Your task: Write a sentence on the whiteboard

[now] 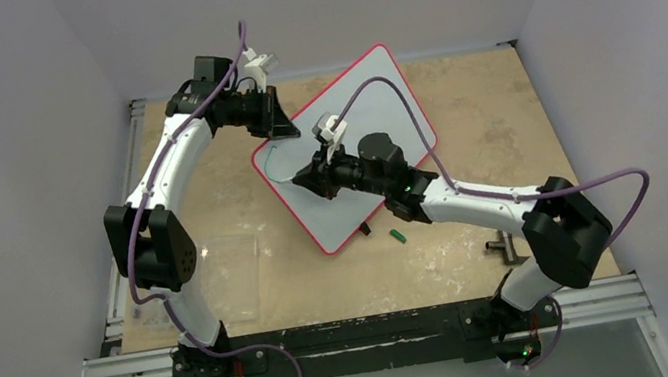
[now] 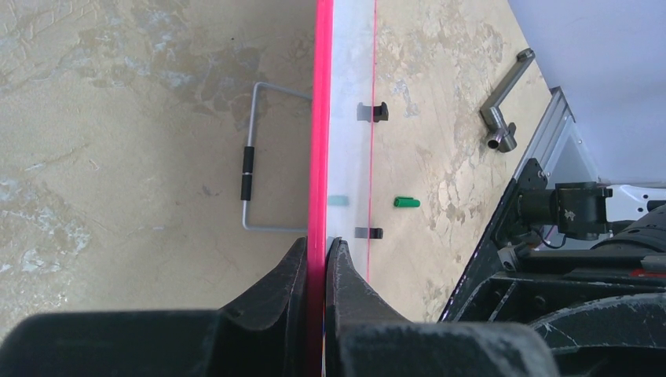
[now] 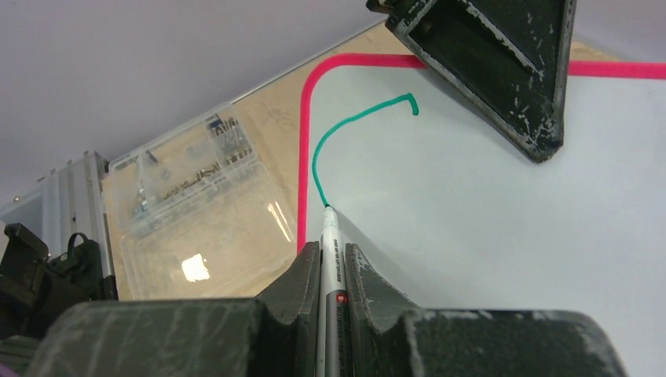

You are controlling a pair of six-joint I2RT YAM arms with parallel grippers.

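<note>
- Whiteboard point(image 1: 365, 92) sits askew at the centre of the top view, with the left gripper point(image 1: 285, 127) clamped on its upper-left rim.
- Right gripper point(image 3: 326, 251) pinches a marker point(image 3: 327, 236), whose tip touches the end of the teal stroke point(image 3: 345, 126).
- Green cap point(image 1: 398, 236) lies just below the board.
- Clear box point(image 1: 227, 276), lower left, holds small dark bits.

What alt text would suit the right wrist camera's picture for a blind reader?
The right gripper holds a marker with its tip on the whiteboard, at one end of a curved teal-green stroke. The left gripper clamps the board's red-pink rim; clear plastic packaging lies beyond.
</note>
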